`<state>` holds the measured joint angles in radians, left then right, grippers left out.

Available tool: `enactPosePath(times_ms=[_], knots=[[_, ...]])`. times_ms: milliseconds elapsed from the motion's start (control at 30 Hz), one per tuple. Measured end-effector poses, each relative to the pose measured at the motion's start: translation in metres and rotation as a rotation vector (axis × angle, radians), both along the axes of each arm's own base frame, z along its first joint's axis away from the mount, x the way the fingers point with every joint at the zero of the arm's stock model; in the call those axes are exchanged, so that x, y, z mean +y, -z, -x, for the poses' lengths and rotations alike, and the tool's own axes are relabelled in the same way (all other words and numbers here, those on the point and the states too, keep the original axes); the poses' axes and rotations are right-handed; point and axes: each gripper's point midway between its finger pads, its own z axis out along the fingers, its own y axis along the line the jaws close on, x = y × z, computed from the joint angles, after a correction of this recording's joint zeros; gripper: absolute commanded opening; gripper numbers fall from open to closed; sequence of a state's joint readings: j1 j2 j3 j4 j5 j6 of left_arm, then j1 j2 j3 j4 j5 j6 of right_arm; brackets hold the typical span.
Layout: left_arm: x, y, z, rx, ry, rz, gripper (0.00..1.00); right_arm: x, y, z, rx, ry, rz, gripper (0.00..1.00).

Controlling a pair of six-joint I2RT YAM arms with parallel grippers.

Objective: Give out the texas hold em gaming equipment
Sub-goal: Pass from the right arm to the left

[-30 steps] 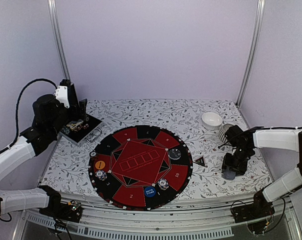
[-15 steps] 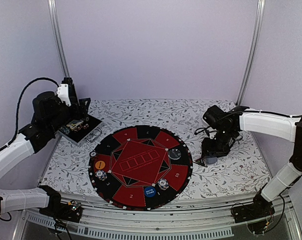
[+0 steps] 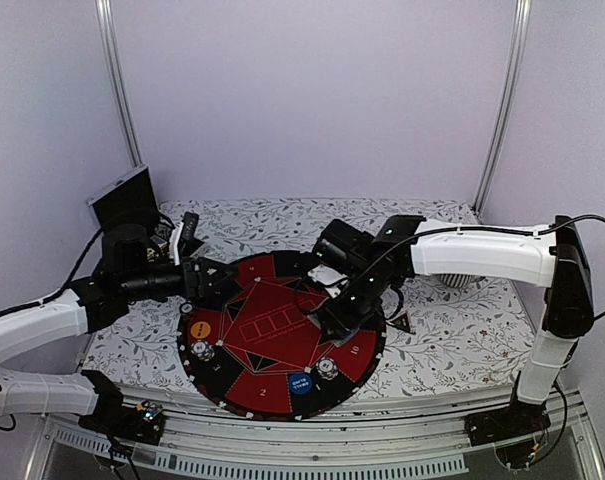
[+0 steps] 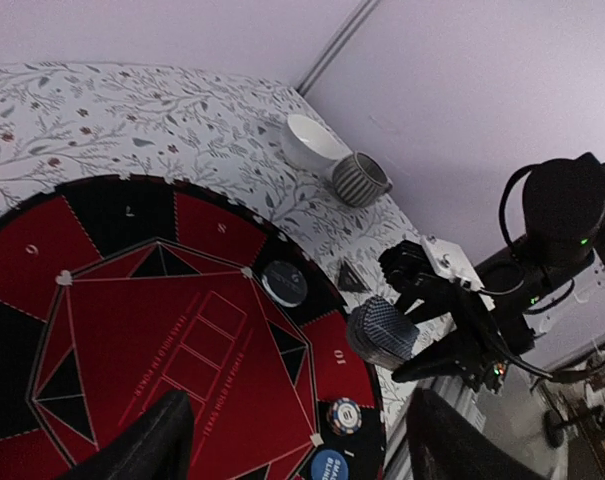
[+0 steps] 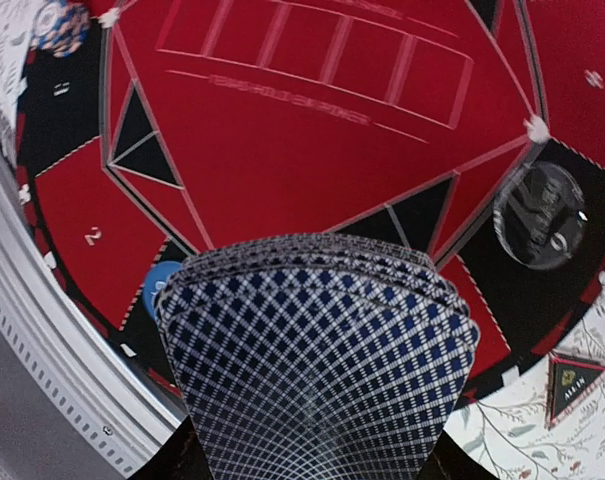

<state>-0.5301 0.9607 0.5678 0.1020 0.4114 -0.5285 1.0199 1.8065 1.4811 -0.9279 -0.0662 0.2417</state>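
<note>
- Lavender walls close in a floral-covered desk (image 3: 452, 345), and a round red-and-black poker mat (image 3: 272, 350) lies at its middle.
- My right arm comes in from the right, its white forearm nearly level over the desk and the wrist angled down above the mat.
- My right gripper (image 3: 327, 312) is grasping a deck of blue-lattice-backed cards (image 5: 317, 360) over the mat's right half.
- My left arm is held high toward the mat's far-left edge. My left gripper (image 4: 300, 420) is released, jaws spread with nothing between them.
- White numerals "2" and "10" show on the mat's outer segments. The line printed under its five card boxes is too blurred to read.
- The orange button (image 3: 200, 328) and blue button (image 3: 300, 382) on the mat carry lettering too small to make out. So does the triangle marker (image 3: 400, 322), which sits on the desk just off the mat's right edge.
</note>
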Motion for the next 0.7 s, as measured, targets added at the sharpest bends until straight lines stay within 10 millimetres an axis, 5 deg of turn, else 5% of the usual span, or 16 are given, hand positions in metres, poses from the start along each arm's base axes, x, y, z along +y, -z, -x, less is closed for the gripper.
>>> enactPosePath(times_ms=[100, 367, 700], knots=[[-0.021, 0.021, 0.019, 0.082, 0.118, 0.034, 0.77, 0.029, -0.005, 0.017, -0.033, -0.116, -0.022, 0.38], [-0.038, 0.061, 0.048, 0.27, 0.256, 0.143, 0.75, 0.093, -0.021, 0.053, -0.123, -0.351, -0.101, 0.38], [-0.062, 0.071, 0.077, 0.287, 0.404, 0.111, 0.79, 0.114, -0.034, 0.051, -0.187, -0.432, -0.145, 0.39]])
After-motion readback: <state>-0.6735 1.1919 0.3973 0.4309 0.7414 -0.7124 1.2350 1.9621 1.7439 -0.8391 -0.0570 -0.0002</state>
